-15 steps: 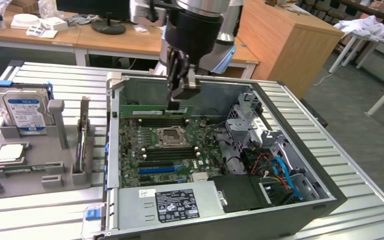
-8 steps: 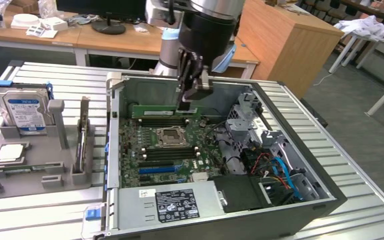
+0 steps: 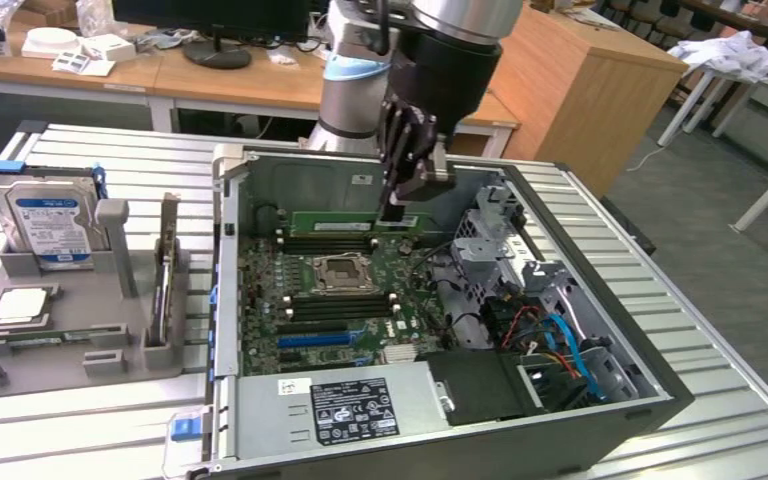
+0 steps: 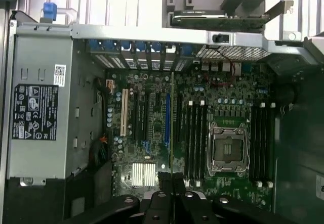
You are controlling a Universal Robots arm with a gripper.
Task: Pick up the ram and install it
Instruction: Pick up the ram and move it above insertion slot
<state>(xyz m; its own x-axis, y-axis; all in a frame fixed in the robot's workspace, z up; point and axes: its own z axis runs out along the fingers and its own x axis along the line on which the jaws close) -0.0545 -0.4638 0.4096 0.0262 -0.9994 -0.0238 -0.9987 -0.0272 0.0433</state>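
The ram point(image 3: 344, 222) is a long, narrow green stick held level over the open computer case point(image 3: 231, 300). It hangs high above the black memory slots point(image 3: 337, 242) on the near side of the CPU socket point(image 3: 341, 270). My gripper point(image 3: 395, 208) reaches down from above and is shut on the ram near its end at the exterior view's right. In the wrist view the ram point(image 4: 172, 128) shows edge-on as a thin line running out from my gripper point(image 4: 172, 183), beside the memory slots point(image 4: 195, 138) and the CPU socket point(image 4: 228, 150).
A grey holder tray point(image 3: 77, 340) at the exterior view's left carries a blue-labelled hard drive point(image 3: 51, 215) and a square silver CPU chip point(image 3: 21, 305). Inside the case are the power supply point(image 3: 344, 405), a drive cage point(image 3: 491, 230) and loose cables point(image 3: 551, 335).
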